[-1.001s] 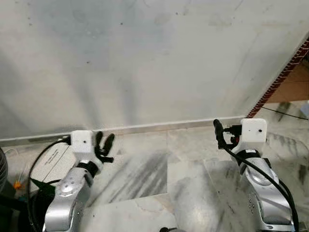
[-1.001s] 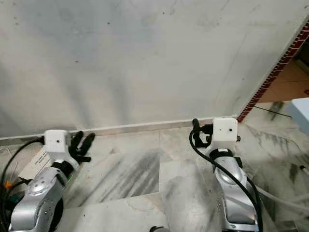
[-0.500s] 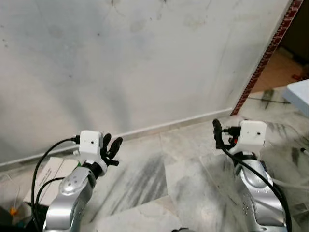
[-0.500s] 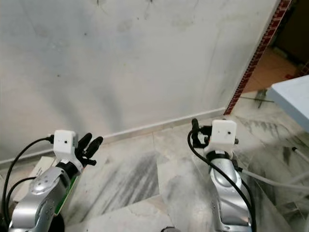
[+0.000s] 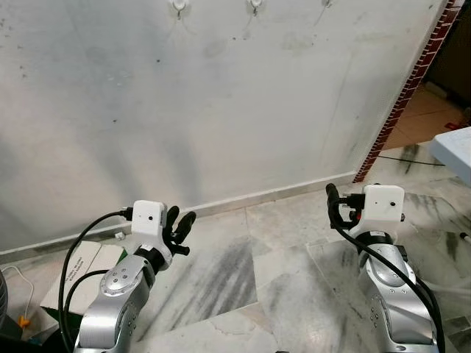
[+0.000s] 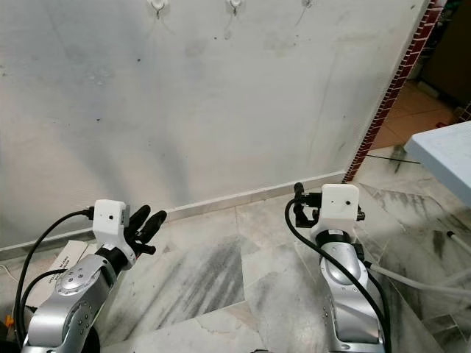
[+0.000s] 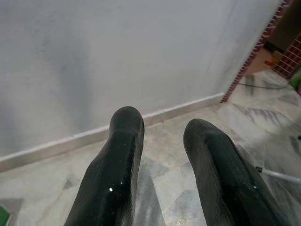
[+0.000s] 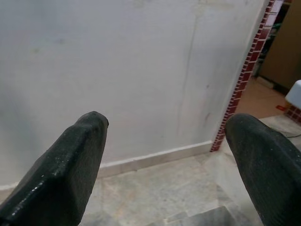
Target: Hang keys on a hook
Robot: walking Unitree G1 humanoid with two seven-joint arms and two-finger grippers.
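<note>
Left eye view: hooks (image 5: 177, 6) line the wall's top edge. Left gripper (image 5: 179, 224) and right gripper (image 8: 164, 155) hover high over the floor, fingers spread and empty, likely awaiting keys.

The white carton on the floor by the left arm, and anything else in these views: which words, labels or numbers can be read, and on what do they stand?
White carton on the floor beside the left gripper: dark lines of print on its top, too small and blurred to read.
Wall, hooks and right gripper: no text on them.
No text here can be read.
</note>
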